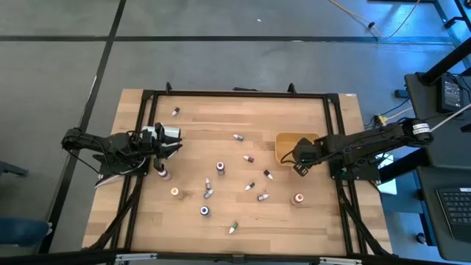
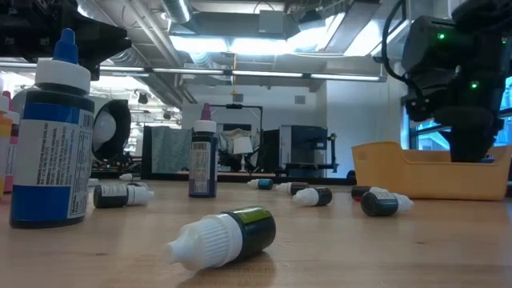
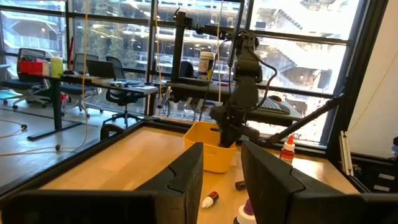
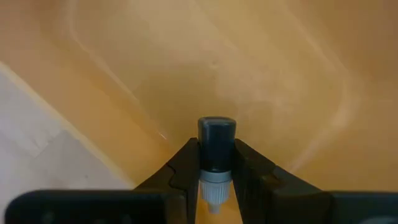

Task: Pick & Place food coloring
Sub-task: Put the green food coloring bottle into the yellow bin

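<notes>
While the right gripper [image 1: 299, 163] sits at the tan tray's [image 1: 283, 140] near rim, close to the table's [image 1: 221, 110] right edge, its fingers [image 4: 186, 168] are clamped on a dark dropper bottle [image 4: 216, 146]. The right wrist view shows that bottle pinched between both fingers, pale cap toward the wrist, dark base pointing at the tray's inner floor. No other bottle can be seen inside the tray.

The left gripper [image 1: 171, 140] is by the table's left edge, about midway along it, above a purple bottle [image 1: 163, 174] standing upright just beside it. The left wrist view shows its fingers [image 3: 186, 174] with a narrow gap and nothing between them; a bottle tip [image 3: 247, 211] shows below that gap, not touched.

The remaining food coloring bottles [image 1: 220, 168] lie scattered over the table's middle and near half. One [image 1: 176, 112] lies toward the far left corner. An orange-topped one [image 1: 174, 191] and a blue one [image 1: 204, 210] stand upright nearer the front edge. A green-labelled one [image 1: 232, 227] lies on its side closest to the front edge, and a red one [image 1: 298, 199] stands toward the right edge, near the tray. Several lie on their sides between the two grippers.
</notes>
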You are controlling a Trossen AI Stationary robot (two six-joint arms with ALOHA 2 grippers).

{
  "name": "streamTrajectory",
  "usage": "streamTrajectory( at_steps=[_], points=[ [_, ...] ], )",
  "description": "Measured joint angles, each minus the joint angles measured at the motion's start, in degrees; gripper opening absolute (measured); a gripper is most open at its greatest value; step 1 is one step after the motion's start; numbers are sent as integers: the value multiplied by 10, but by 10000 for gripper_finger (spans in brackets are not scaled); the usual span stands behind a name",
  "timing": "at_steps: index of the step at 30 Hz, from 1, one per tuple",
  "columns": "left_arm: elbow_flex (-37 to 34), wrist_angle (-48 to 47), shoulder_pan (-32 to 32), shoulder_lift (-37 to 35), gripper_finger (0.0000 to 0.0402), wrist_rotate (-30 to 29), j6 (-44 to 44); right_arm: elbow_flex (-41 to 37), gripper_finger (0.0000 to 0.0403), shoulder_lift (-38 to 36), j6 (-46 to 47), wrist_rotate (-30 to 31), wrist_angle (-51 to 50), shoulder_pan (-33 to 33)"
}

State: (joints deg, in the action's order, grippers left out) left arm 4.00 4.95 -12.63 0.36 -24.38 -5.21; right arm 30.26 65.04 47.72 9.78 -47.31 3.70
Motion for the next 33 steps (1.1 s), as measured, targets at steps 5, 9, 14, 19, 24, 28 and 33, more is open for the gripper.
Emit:
streamTrajectory(
  at_steps=[5, 9, 14, 19, 24, 28, 33],
  points=[
    [0, 0, 0, 0, 103, 0, 0, 0, 93, 0, 0, -4, 0, 0],
    [0, 0, 0, 0, 103, 0, 0, 0, 126, 0, 0, -5, -1, 0],
    [0, 0, 0, 0, 103, 0, 0, 10, 174, 0, -3, -4, -17, 0],
    [0, 0, 0, 0, 106, 0, 0, 73, 206, -1, -11, 17, -84, 0],
    [0, 0, 0, 0, 105, 0, 0, 160, 219, -1, -137, 36, -96, 30],
    [0, 0, 0, 0, 103, 0, 0, 206, 220, -1, -230, 13, -62, 102],
    [0, 0, 0, 0, 102, 0, 0, 215, 220, -1, -361, -79, -22, 205]
  ],
)
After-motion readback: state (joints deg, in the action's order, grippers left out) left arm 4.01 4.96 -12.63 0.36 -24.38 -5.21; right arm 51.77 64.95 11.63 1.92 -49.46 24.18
